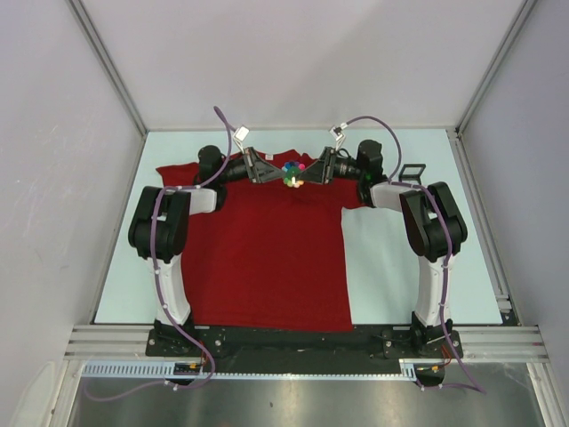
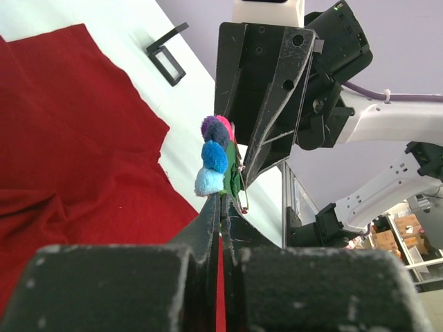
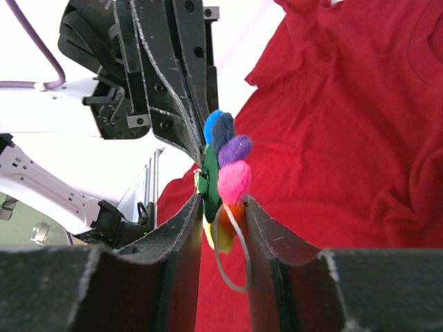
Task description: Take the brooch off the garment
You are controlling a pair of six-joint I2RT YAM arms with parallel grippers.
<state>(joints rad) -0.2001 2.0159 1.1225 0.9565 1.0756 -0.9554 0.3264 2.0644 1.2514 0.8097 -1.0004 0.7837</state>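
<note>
left gripper (image 2: 221, 200), fingers pressed together on the brooch (image 2: 216, 155) at its lower edge; right gripper (image 3: 223, 200) spread loosely around it, likely so one grip takes over; both over the garment (image 1: 267, 258).

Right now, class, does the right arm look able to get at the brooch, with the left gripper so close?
Probably yes. The right gripper has a finger on either side of the brooch, with its jaws apart. The left gripper, apparently shut on the brooch's opposite edge, leaves that side free.
</note>
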